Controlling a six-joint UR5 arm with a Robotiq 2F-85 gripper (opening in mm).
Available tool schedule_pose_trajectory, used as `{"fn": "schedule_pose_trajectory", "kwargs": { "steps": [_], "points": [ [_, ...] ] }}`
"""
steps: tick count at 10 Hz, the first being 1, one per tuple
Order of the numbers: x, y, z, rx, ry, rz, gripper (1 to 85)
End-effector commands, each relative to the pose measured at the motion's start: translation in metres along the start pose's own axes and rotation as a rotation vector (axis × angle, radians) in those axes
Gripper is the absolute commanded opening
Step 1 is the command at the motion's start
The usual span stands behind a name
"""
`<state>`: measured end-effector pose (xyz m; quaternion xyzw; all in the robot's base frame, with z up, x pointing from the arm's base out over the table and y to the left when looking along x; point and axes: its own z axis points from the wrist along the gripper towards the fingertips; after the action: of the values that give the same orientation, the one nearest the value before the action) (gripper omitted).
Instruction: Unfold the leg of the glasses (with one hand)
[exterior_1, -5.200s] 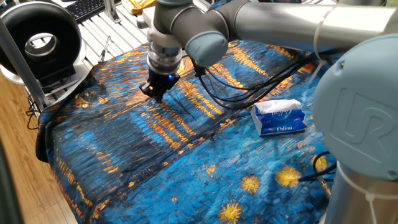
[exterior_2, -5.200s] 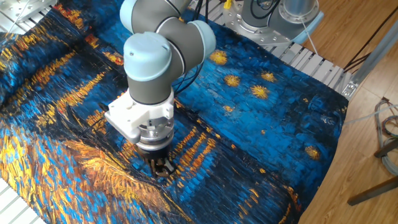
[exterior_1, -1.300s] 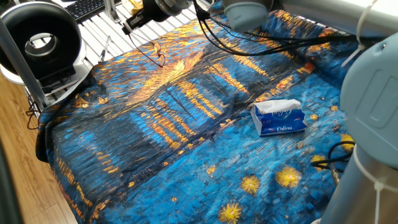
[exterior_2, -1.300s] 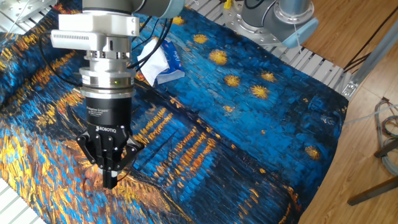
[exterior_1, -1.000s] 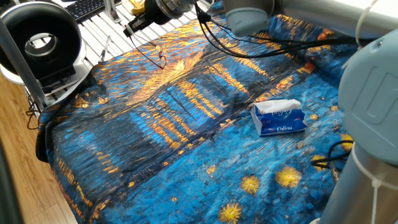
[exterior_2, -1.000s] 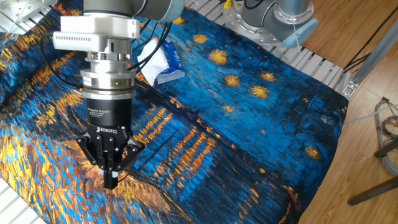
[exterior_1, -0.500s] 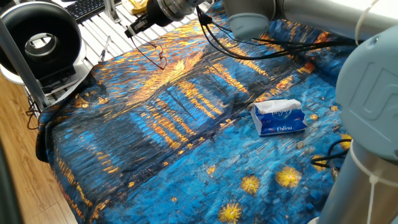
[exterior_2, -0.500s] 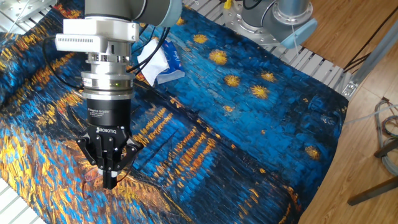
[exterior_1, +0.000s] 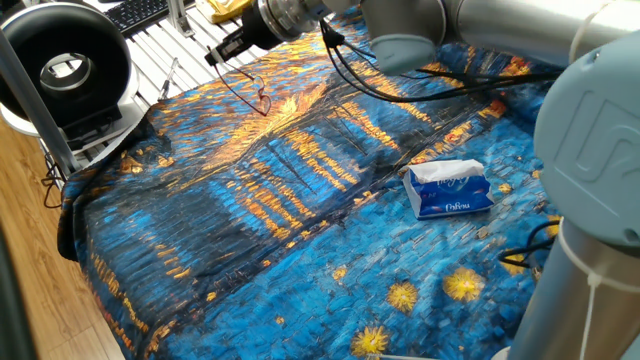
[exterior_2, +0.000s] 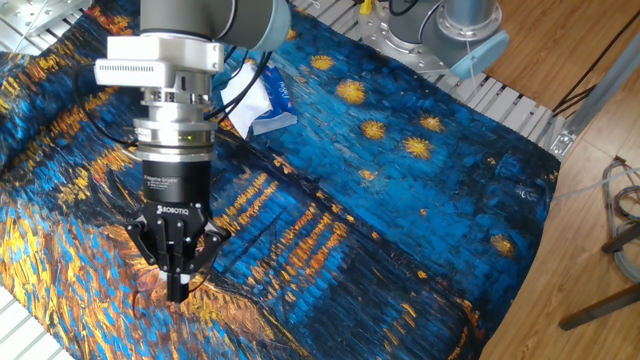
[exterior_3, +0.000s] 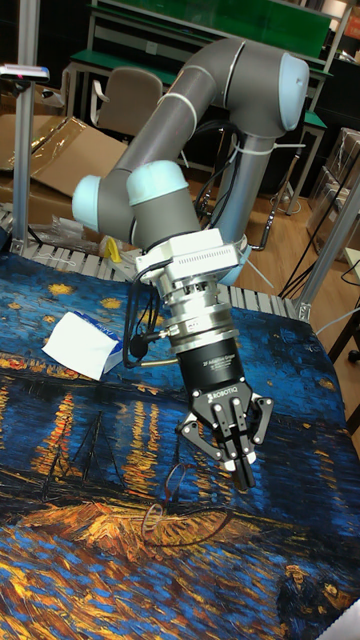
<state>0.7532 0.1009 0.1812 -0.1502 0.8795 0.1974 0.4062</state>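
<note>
Blue and orange brushstroke cloth (exterior_1: 250, 230) is covering most of the table, and the scene is reading from left to right across one fixed view. At the far left a black ring-shaped device (exterior_1: 65, 65) is standing off the cloth's edge. Next to it, near the top left corner of the cloth, the glasses (exterior_1: 258, 96) are hanging in the air just above the fabric, their thin dark reddish frame dangling from the leg (exterior_1: 232, 82), a straight wire running up to the gripper (exterior_1: 215, 53). The gripper's fingers are pressed together on that leg, with the lenses hanging below and to the right of the fingertips. Further right, well apart from the glasses, a blue tissue pack (exterior_1: 449, 189) is lying on the cloth with white tissue showing at its top. In the other fixed view the gripper (exterior_2: 176, 285) is tilted with its fingers closed, and the glasses (exterior_2: 148, 290) are showing only as a faint reddish loop by the fingertips. In the tall fixed view the gripper (exterior_3: 241, 470) is tilting down to the right, and the glasses (exterior_3: 165, 500) are sitting low at its left, over the orange part of the cloth.
</note>
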Motion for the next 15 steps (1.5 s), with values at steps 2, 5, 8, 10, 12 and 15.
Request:
{"fn": "schedule_pose_trajectory", "kwargs": {
  "steps": [2, 5, 8, 10, 12, 15],
  "points": [
    [0.001, -0.008, -0.003, -0.019, -0.039, 0.001, 1.0],
    [-0.006, -0.005, -0.003, -0.05, -0.077, 0.01, 1.0],
    [-0.013, -0.002, -0.005, -0.075, -0.115, 0.014, 1.0],
    [-0.011, -0.005, -0.005, -0.073, -0.12, 0.01, 1.0],
    [-0.011, -0.005, -0.004, -0.078, -0.135, 0.007, 1.0],
    [-0.01, -0.005, -0.004, -0.078, -0.143, 0.008, 1.0]
  ]
}}
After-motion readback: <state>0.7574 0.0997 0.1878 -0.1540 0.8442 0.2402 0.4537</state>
